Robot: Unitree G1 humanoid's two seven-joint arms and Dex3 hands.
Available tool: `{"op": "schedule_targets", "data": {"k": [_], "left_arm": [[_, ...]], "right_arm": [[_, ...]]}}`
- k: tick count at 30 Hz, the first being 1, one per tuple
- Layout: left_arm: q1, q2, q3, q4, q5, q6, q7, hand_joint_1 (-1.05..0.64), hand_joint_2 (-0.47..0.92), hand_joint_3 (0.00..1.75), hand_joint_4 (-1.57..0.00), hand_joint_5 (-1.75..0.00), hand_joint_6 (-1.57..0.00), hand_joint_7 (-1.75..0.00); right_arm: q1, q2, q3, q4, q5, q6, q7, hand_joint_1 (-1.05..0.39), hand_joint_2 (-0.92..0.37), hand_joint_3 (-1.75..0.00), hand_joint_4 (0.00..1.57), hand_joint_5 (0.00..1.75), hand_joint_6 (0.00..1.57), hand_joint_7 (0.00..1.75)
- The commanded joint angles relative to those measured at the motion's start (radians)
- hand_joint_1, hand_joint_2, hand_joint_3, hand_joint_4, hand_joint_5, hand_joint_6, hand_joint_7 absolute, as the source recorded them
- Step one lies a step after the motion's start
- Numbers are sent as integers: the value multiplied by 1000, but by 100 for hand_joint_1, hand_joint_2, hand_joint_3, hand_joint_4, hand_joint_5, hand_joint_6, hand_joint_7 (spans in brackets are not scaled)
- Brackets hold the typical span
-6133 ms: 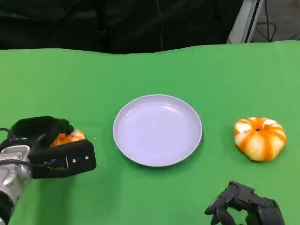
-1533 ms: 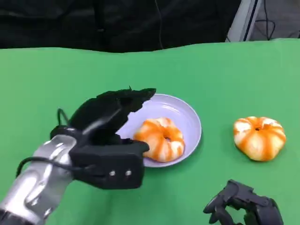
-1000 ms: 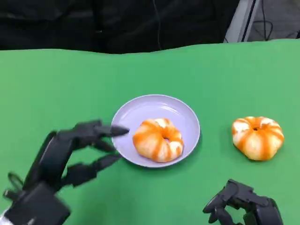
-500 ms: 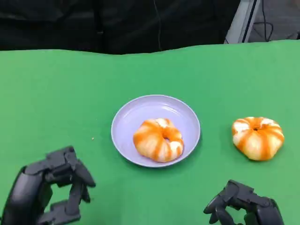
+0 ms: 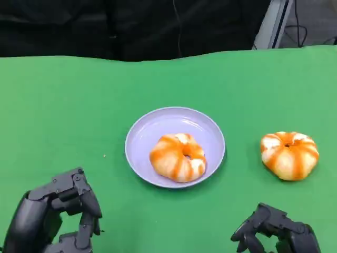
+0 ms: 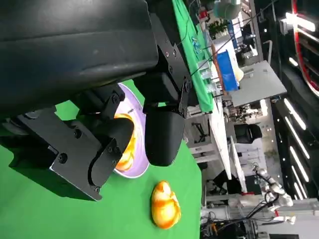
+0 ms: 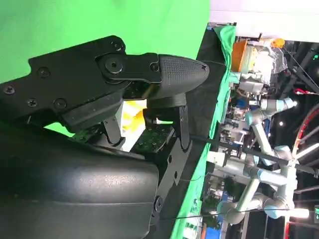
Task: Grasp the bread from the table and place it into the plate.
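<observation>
once released, bread (image 5: 178,157) in plate (image 5: 152,125)

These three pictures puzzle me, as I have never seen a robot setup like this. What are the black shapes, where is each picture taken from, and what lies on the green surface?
The black shapes are a humanoid robot's two hands. The head view looks down from the robot at a green table: its left hand is at lower left, its right hand at lower right. Both hold nothing, with the fingers curled in.

On the table a lilac plate carries one orange-and-white bread. A second bread lies on the cloth to the plate's right.

The other two pictures come from cameras at the wrists, turned sideways. The left wrist view looks past its own fingers at the plate and both breads.
</observation>
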Motion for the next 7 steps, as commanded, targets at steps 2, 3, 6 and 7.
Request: {"op": "schedule_targets", "data": {"k": [2,3,6,7], "left_arm": [[3,-4,12,3,1,-4,-14,8,40,148,-92,-175,-79,-164],[1,-7,8,7,2,-8,-17,7,39,149,-92,-175,-79,-164],[2,-11,7,5,-1,-2,-21,7,38,151,-92,-175,-80,-162],[2,-11,9,3,-2,0,-23,7,37,152,-92,-175,-81,-162]], "right_arm": [[6,-18,-12,3,15,-5,2,-68,-92,-47,78,159,85,127],[5,-20,-13,5,16,-9,2,-68,-92,-47,79,159,85,127],[6,-22,-11,6,20,-8,6,-68,-92,-48,79,159,85,127],[6,-22,-10,6,22,-7,8,-68,-92,-48,79,159,85,126]]}}
